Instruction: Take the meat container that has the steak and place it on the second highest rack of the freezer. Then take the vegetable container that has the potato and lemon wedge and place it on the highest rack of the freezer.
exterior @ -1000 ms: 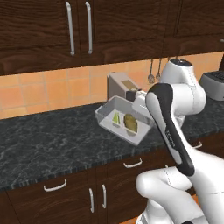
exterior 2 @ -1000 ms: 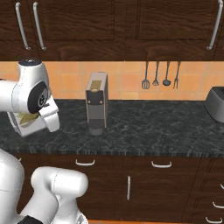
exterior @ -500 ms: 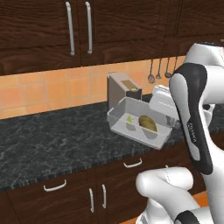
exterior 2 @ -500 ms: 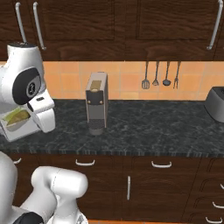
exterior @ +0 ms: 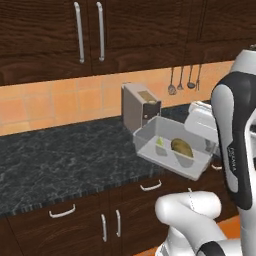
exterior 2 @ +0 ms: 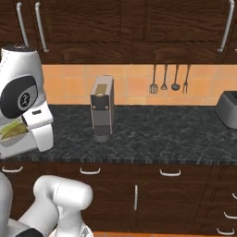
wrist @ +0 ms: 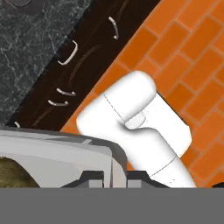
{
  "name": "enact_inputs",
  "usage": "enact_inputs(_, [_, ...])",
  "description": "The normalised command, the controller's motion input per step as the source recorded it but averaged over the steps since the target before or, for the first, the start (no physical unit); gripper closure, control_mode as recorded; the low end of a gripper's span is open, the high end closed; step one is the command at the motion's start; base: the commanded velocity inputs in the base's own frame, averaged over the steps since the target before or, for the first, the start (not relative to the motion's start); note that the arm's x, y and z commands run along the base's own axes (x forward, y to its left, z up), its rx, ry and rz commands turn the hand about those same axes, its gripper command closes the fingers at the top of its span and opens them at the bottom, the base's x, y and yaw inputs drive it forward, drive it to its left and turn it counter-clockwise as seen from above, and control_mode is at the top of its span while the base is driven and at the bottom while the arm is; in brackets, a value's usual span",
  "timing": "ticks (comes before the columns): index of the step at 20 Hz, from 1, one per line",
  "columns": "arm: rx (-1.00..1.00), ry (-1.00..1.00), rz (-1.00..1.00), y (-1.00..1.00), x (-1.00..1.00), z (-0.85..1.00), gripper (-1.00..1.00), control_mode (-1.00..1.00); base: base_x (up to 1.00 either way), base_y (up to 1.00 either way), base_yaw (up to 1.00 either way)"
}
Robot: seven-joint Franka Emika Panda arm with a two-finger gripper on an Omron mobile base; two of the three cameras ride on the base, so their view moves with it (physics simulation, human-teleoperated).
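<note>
One clear veg container (exterior: 172,148) w/ potato (exterior: 182,147), lemon wedge (exterior: 160,143), end effector (wrist: 114,177) clamped on rim, above counter edge (exterior: 75,155).

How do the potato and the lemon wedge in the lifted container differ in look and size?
Colour: the potato is brown-tan, while the lemon wedge is pale yellow-green.
Size and shape: the potato is a rounded oval lump, the larger of the two; the lemon wedge is a thin small sliver.
Place: the potato lies nearer the arm's side of the clear container, the lemon wedge nearer the coffee machine.
Both sit in that container, held tilted in the air in front of the counter.
</note>
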Motion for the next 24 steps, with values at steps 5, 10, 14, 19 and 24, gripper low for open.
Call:
enact_inputs(5, [0.00, 0.00, 0.00, 0.00, 0.00, 0.00, 1.00, 1.00, -0.75, -0.09, -0.42])
enact_inputs(10, [0.00, 0.00, 0.00, 0.00, 0.00, 0.00, 1.00, 1.00, -0.02, 0.00, -0.94])
enact_inputs(14, [0.00, 0.00, 0.00, 0.00, 0.00, 0.00, 1.00, 1.00, 0.00, 0.00, -0.97])
enact_inputs(19, [0.00, 0.00, 0.00, 0.00, 0.00, 0.00, 1.00, 1.00, 0.00, -0.11, -0.93])
enact_inputs(24, [0.00, 0.00, 0.00, 0.00, 0.00, 0.00, 1.00, 1.00, 0.08, -0.28, -0.82])
